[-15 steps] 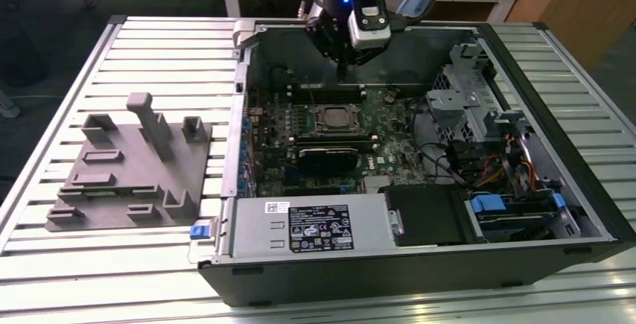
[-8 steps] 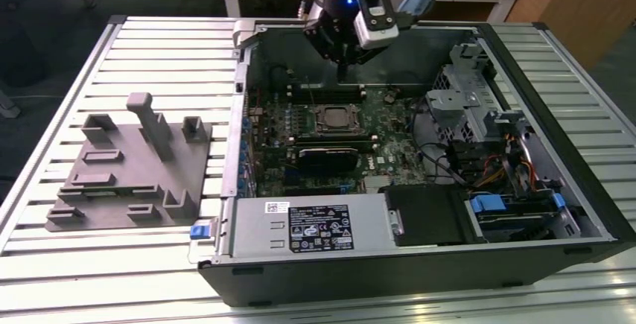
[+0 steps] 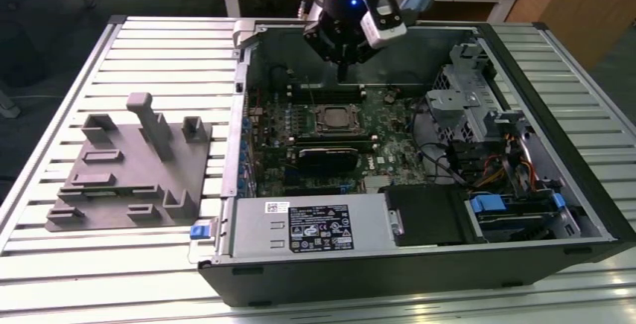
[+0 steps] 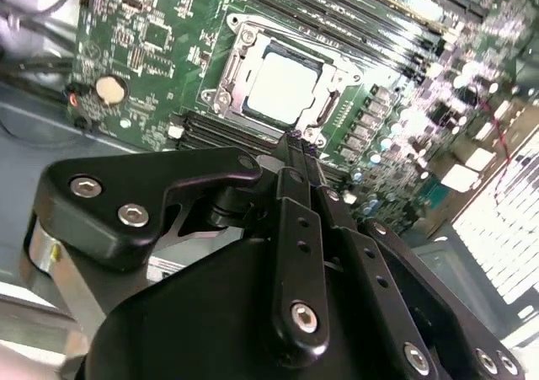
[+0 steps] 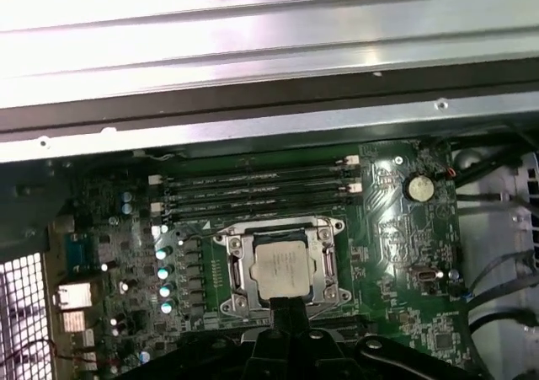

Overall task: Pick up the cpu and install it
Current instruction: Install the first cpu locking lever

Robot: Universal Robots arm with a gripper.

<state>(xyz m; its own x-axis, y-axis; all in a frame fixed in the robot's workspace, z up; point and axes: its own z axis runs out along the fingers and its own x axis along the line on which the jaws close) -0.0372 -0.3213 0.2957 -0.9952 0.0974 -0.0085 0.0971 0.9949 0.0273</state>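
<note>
The cpu (image 3: pixel 336 118), a small square chip with a pale silver top, lies flat in its socket on the green motherboard (image 3: pixel 398 141) inside the open computer case. It also shows in both wrist views, as the cpu (image 4: pixel 285 89) and the cpu (image 5: pixel 282 268), framed by the metal socket bracket. My gripper (image 3: pixel 343 71) hangs above the board, a little behind the socket toward the case's back wall, and is apart from the chip. Its black fingers (image 4: pixel 296 157) stand together in a narrow tip with nothing between them.
A grey moulded tray (image 3: pixel 129 167) with upright blocks lies on the slatted table at the exterior view's left. Inside the case are a thin black upright module (image 3: pixel 328 156), a power supply (image 3: pixel 308 227), a drive cage (image 3: pixel 477 100) with cables, and memory slots (image 5: pixel 253 190) beside the socket.
</note>
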